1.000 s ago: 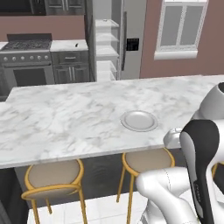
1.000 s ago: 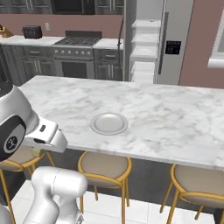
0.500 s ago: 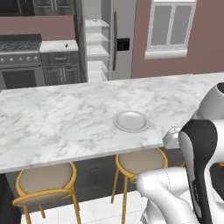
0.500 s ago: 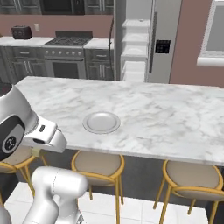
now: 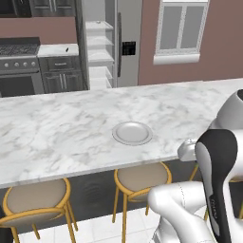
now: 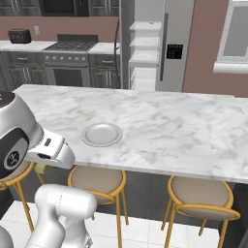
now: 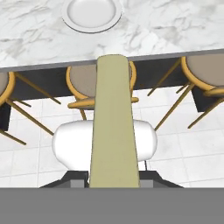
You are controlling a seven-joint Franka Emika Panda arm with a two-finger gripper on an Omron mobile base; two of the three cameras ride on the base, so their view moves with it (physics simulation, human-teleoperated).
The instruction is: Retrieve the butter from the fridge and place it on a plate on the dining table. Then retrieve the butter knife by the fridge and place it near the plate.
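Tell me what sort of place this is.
A home kitchen, rendered: a stainless fridge standing open beside a stove, and a marble dining table with stools, holding a plate.

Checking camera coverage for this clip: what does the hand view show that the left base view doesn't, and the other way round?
Hand view: the butter, a pale stick running up the middle from the gripper, which is shut on it. Left base view: the fridge with its door open and white shelves showing, the stove, and a window. Both: the plate with nothing on it, the dining table, and tan stools beneath its edge.
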